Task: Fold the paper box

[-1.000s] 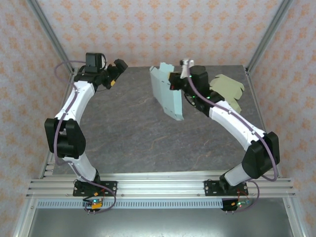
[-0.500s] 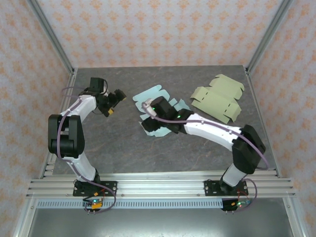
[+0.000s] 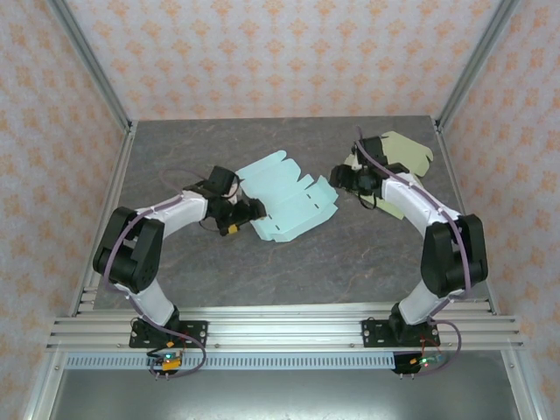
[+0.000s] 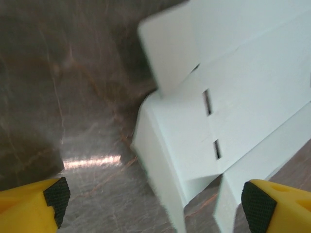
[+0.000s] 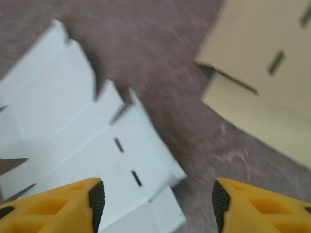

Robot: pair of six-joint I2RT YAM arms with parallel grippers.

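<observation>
The paper box (image 3: pixel 289 203) is a pale blue die-cut sheet lying unfolded and nearly flat in the middle of the table. My left gripper (image 3: pixel 244 214) sits low at its left edge. In the left wrist view it (image 4: pixel 155 200) is open, and a raised side flap of the box (image 4: pixel 233 92) stands between the black pads (image 4: pixel 56 195). My right gripper (image 3: pixel 342 180) hovers just right of the sheet. It (image 5: pixel 158 198) is open above the box's (image 5: pixel 73 141) near corner and holds nothing.
A second flat sheet (image 3: pixel 394 168), pale green, lies at the back right, partly under my right arm; it looks tan in the right wrist view (image 5: pixel 272 73). The table (image 3: pixel 262 262) is dark grey marble, with metal frame posts at its sides and patterned walls behind.
The right gripper brought the upright blue sheet down flat on the table, let go of it and drew back to the right. The left arm swung in from the back left to the sheet's left edge.
</observation>
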